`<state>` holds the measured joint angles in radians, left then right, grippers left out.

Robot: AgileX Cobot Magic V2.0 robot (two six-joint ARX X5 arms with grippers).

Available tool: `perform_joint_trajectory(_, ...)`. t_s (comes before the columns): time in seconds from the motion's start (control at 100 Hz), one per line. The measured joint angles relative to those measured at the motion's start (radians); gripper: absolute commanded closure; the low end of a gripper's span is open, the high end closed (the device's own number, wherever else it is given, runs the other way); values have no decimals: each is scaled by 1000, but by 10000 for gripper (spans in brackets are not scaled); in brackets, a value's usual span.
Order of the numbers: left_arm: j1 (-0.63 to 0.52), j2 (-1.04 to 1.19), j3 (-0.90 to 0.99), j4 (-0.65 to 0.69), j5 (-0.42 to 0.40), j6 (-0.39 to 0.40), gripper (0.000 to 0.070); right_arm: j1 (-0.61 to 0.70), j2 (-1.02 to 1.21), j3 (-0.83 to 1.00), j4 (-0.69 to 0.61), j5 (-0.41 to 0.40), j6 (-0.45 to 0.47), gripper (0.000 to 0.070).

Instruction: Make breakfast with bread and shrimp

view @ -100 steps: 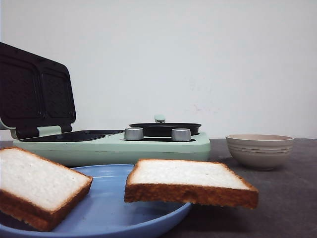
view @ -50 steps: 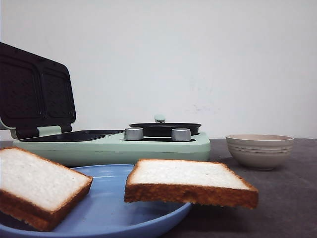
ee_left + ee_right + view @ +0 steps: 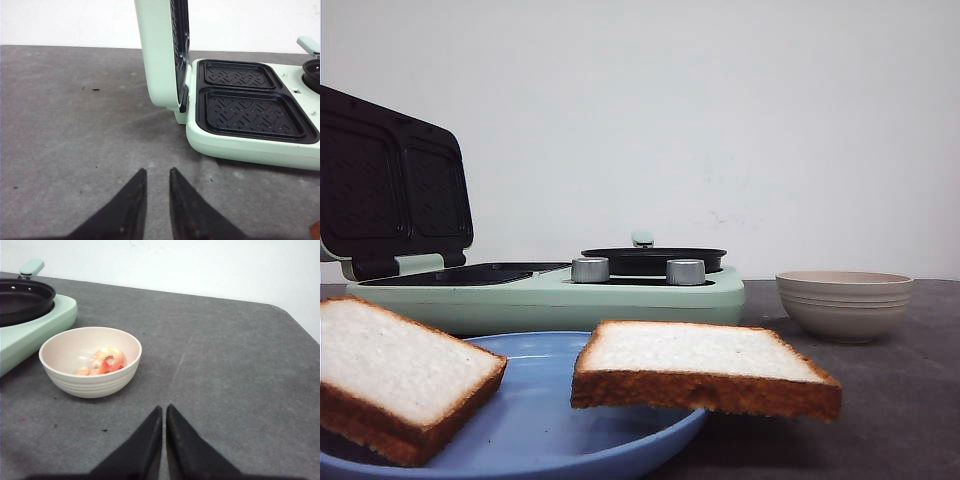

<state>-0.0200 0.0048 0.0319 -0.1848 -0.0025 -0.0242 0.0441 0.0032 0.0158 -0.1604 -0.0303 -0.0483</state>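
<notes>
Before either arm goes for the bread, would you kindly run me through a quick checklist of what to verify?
1. Sandwich maker lid raised: ok.
2. Grill plates bare: ok.
3. Both bread slices on the blue plate: ok, though the right slice overhangs its rim.
4. Shrimp in the bowl: ok.
5. Left gripper holding nothing: ok, slightly parted.
6. Right gripper holding nothing: ok, shut.

White bread (image 3: 695, 352) is edged golden-brown; a blue plate (image 3: 535, 420), mint-green sandwich maker (image 3: 550, 295) and beige ribbed bowl (image 3: 845, 303) are seen.
</notes>
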Motion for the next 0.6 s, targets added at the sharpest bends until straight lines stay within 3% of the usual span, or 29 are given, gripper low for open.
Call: perform_joint_trajectory(0.6, 0, 0, 0, 0, 0, 0, 697, 0, 0, 0, 54, 0, 4, 695)
